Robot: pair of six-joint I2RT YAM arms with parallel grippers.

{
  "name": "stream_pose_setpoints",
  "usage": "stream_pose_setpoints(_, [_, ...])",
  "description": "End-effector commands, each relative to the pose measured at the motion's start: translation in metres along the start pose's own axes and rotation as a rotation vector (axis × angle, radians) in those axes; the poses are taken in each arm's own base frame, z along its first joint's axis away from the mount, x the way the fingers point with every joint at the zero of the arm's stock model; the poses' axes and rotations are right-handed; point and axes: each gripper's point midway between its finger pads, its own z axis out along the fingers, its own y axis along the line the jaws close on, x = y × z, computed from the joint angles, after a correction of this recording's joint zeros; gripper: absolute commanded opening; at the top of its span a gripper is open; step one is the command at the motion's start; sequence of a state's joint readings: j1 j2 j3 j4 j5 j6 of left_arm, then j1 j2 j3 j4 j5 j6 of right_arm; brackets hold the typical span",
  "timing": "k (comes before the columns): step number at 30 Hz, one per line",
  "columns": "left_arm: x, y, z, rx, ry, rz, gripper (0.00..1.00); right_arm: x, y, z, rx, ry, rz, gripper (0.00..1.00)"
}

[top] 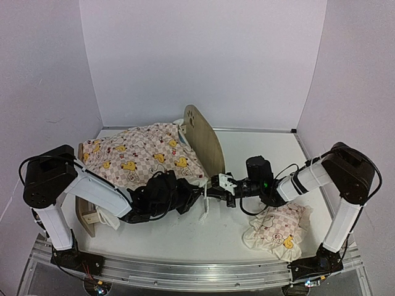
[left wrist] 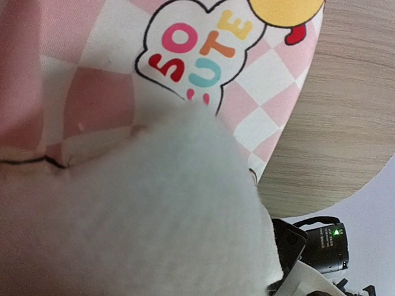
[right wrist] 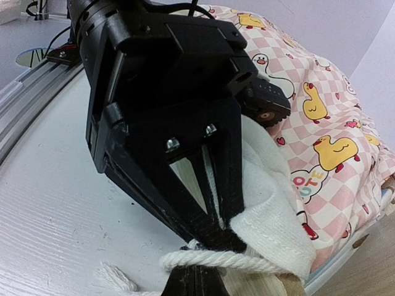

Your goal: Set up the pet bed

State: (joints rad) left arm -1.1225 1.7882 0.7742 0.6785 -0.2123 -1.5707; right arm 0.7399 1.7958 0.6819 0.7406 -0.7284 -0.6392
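One pet bed (top: 207, 147) stands on the white table (top: 265, 154), left of centre. Its rounded wooden headboard faces the right arm, and its low footboard (top: 86, 219) is near the left arm's base. In the top view, one paw-print cutout (top: 192, 117) shows near the headboard's top.

One quilt (top: 142, 154), pink-checked with yellow ducks, is heaped over the bed and hides its base. One matching frilled pillow (top: 278, 232) lies apart on the table, close to the right arm's base.

Both arms reach toward the bed's near corner, beside the headboard. The left gripper (right wrist: 217, 231) has its two black fingers drawn together on the white backing at the quilt's edge, so it is pinching the quilt. From the left wrist, that white cloth fills most of the view, with the quilt's print and the wood grain behind it.

The right gripper (top: 223, 184) is closed, its tip just beside the left one. One white twisted cord (right wrist: 216, 260) with a tassel end runs across its tip. Whether the cord is actually pinched cannot be told.
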Motion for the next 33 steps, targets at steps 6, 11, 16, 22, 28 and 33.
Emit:
stream_pose_setpoints(6, [0.004, 0.019, -0.006, -0.013, 0.036, -0.032, 0.0, -0.022, -0.032, -0.013, 0.19, 0.006, 0.095, 0.38])
stream_pose_setpoints(11, [0.006, 0.016, -0.006, -0.003, 0.047, 0.003, 0.0, 0.006, -0.028, -0.04, 0.309, 0.16, 0.447, 0.64])
stream_pose_setpoints(16, [0.008, 0.016, -0.006, -0.003, 0.057, 0.015, 0.0, 0.015, 0.001, -0.043, 0.227, 0.28, 0.825, 0.98])
stream_pose_setpoints(22, [0.007, 0.013, -0.005, 0.009, 0.05, 0.022, 0.0, 0.015, 0.008, -0.043, 0.294, 0.248, 1.014, 0.98])
stream_pose_setpoints(28, [0.006, 0.009, -0.007, 0.021, 0.047, 0.032, 0.0, -0.002, 0.004, -0.031, 0.43, 0.133, 0.833, 0.98])
stream_pose_setpoints(33, [0.007, 0.008, -0.006, 0.028, 0.051, 0.035, 0.0, 0.008, -0.004, -0.019, 0.613, 0.098, 0.713, 0.83])
